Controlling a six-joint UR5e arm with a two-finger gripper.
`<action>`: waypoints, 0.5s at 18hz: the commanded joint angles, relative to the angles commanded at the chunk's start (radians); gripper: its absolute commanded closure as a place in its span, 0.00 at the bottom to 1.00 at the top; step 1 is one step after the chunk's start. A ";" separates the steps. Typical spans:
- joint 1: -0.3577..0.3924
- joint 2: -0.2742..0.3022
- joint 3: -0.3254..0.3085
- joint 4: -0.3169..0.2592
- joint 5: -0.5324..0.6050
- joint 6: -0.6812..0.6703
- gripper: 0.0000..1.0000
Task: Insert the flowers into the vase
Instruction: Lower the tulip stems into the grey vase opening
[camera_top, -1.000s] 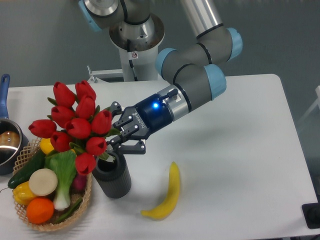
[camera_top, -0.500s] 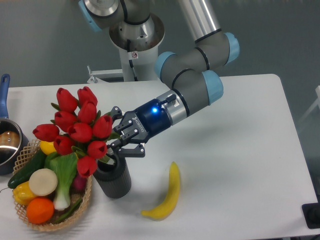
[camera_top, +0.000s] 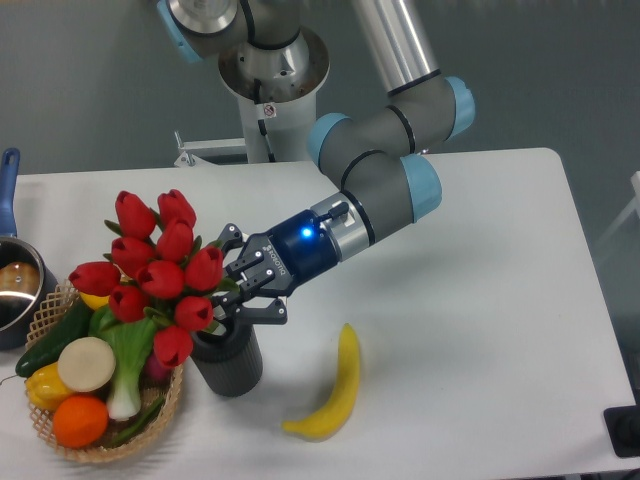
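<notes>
Sinking lower than a second ago, the bunch of glossy red artificial tulips (camera_top: 155, 268) now has its stems in the short dark grey ribbed vase (camera_top: 226, 362) on the tabletop; the tool (camera_top: 232, 288) pinches the stems; releasing looks close.

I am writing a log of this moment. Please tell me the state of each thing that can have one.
flowers: held by the claw, tilted, stems at the vase mouth
vase: upright on the table
claw: shut on the flower stems
banana: lying loose on the table
basket: full of vegetables and fruit
pot: at the left edge, partly cut off
</notes>
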 joint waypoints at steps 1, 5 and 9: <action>0.002 0.000 -0.014 0.000 0.000 0.018 0.73; 0.005 -0.003 -0.045 -0.002 0.005 0.064 0.73; 0.005 -0.021 -0.045 -0.002 0.006 0.075 0.73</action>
